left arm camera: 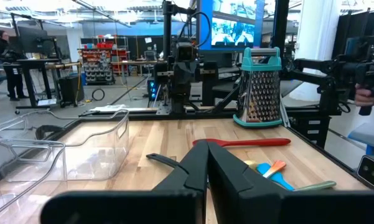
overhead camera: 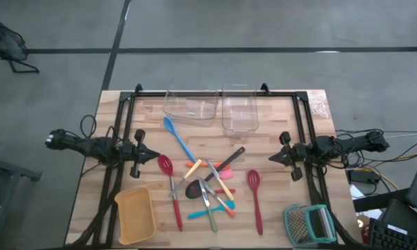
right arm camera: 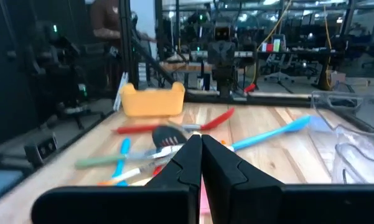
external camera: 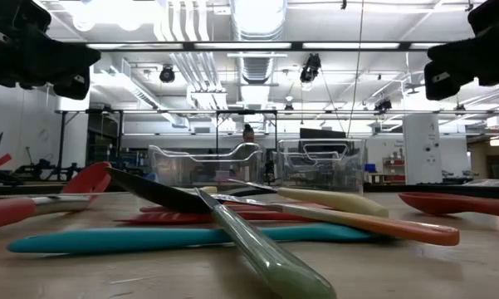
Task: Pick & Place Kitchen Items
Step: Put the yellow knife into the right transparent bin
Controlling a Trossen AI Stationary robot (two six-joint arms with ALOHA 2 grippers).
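Observation:
Several slim utensils lie in a loose pile (overhead camera: 208,187) at the table's middle: a blue spoon (overhead camera: 178,142), a red slotted spoon (overhead camera: 171,189), another red slotted spoon (overhead camera: 255,198), a black spoon (overhead camera: 196,188), small orange, pink and teal spatulas (overhead camera: 222,201). My left gripper (overhead camera: 157,157) hovers shut at the pile's left, above the table. My right gripper (overhead camera: 270,158) hovers shut at the pile's right. Both are empty. In the right wrist view the blue spoon (right arm camera: 274,134) and the black spoon (right arm camera: 168,134) lie ahead of my right gripper.
Two clear plastic tubs (overhead camera: 191,105) (overhead camera: 239,111) stand at the far edge. A yellow tray (overhead camera: 135,215) lies near left. A teal-framed metal grater (overhead camera: 309,223) lies near right. A black frame (overhead camera: 215,92) rims the table. A person shows far off in the left wrist view (left arm camera: 0,46).

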